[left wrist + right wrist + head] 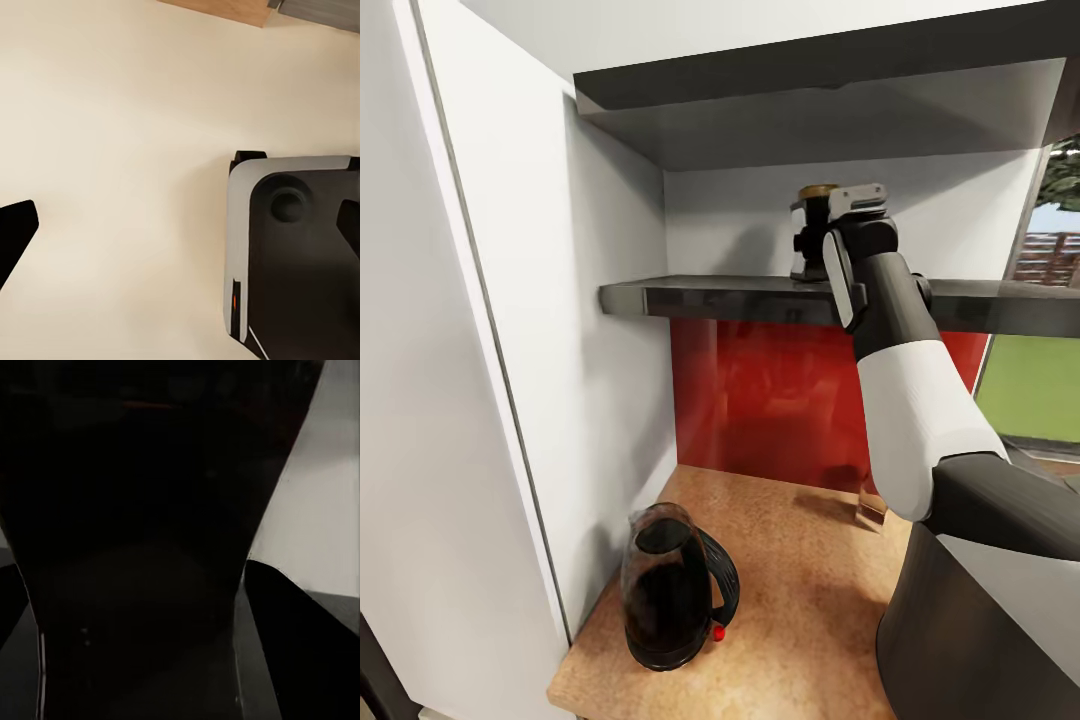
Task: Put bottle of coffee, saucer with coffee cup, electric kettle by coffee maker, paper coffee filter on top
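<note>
The right tool (815, 240) is up at the shelf (710, 297), its fingers either side of the bottle (817, 193); a firm grip I cannot tell. The kettle (670, 590) stands on the countertop (810, 570). Bottle not moved yet.

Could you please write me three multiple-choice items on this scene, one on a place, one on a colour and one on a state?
1. Where does the squat smoky-glass kettle stand?
A. on the wood-grain countertop
B. on the thin dark wall shelf
C. on the floor

2. What colour is the wall panel between countertop and shelf?
A. blue
B. red
C. green

3. Where is the right pincer?
A. at the small gold-capped dark bottle on the shelf
B. lowered onto the kettle
C. resting on the countertop

Answers: 1 A, its base sits on the wood; 2 B, glossy red below the shelf; 3 A, the arm reaches up to the bottle.
</note>
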Controlling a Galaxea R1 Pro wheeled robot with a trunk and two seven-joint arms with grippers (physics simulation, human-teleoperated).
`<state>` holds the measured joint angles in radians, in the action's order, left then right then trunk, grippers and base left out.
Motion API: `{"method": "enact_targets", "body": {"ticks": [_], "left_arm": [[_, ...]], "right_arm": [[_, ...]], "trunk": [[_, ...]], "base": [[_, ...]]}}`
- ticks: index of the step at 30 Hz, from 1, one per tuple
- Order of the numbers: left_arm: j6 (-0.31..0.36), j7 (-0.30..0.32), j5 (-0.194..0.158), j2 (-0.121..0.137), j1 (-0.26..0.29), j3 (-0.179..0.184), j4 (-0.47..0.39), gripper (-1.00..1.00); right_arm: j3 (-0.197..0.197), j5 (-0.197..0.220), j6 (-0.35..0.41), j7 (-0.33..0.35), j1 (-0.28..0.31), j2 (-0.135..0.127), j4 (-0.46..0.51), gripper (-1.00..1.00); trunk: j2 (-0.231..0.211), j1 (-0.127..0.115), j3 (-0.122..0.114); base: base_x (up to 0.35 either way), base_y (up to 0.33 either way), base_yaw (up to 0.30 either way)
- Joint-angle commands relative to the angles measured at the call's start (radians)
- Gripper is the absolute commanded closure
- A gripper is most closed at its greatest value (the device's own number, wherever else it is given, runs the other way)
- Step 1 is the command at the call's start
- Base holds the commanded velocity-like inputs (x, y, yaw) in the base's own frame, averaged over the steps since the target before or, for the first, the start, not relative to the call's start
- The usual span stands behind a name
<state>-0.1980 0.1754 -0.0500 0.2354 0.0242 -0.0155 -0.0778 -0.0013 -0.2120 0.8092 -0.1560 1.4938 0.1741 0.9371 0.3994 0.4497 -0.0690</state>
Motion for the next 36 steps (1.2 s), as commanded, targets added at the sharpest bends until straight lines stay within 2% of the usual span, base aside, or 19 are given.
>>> {"method": "enact_targets", "body": {"ticks": [1, 8, 13, 25, 36], "left_arm": [[-0.002, 0.006, -0.005, 0.000, 0.000, -0.001, 0.001, -1.00], [-0.003, 0.006, -0.005, -0.001, 0.000, -0.001, 0.001, -1.00], [-0.004, 0.004, -0.005, -0.001, 0.000, -0.001, 0.001, -1.00], [-0.004, 0.004, -0.005, 0.000, 0.000, -0.001, 0.001, -1.00], [-0.003, 0.005, -0.005, 0.000, 0.000, -0.001, 0.001, -1.00]], "right_arm": [[0.000, 0.000, 0.004, -0.002, 0.000, 0.000, 0.001, 1.00], [0.001, 0.000, 0.004, -0.002, 0.000, 0.000, 0.007, 1.00], [0.001, 0.001, 0.004, -0.001, 0.000, 0.000, 0.012, 1.00], [0.001, 0.002, 0.004, -0.001, 0.000, 0.000, 0.019, 1.00], [0.001, 0.000, 0.004, -0.002, 0.000, 0.000, 0.063, 1.00]], "trunk": [[0.001, 0.000, 0.001], [0.001, 0.000, 0.001], [0.001, 0.000, 0.001], [0.001, 0.000, 0.001], [0.001, 0.000, 0.001]], "base": [[0.000, 0.000, 0.000], [0.000, -0.016, 0.000], [-0.093, -0.221, 0.000], [-0.193, -0.240, 0.000], [-0.224, -0.217, 0.000]]}}
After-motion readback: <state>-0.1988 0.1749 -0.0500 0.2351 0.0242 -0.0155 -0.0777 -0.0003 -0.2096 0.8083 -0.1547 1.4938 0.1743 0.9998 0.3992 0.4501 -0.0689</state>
